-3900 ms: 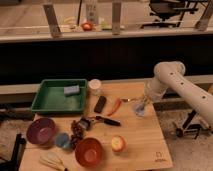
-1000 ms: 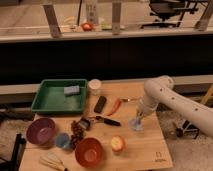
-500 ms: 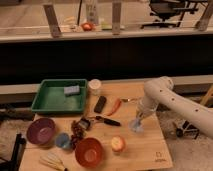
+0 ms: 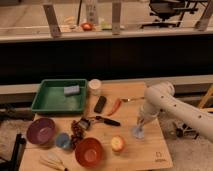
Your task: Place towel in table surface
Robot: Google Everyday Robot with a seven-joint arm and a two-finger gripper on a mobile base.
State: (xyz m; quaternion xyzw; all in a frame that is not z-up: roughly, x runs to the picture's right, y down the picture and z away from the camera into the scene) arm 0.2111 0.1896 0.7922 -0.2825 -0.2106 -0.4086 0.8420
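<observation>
Since a few seconds ago our arm has swung down and left, and our hand (image 4: 140,121) now holds the towel (image 4: 138,131) with its lower end seemingly touching the surface (image 4: 150,150) right of the apple (image 4: 117,144), so next we should release.

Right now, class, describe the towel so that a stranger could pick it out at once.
Find the wooden table, then the white arm on its right side. Below the gripper at the arm's tip, a small pale-blue towel touches the wood. It is the only soft, crumpled thing; the apple beside it is round.
</observation>
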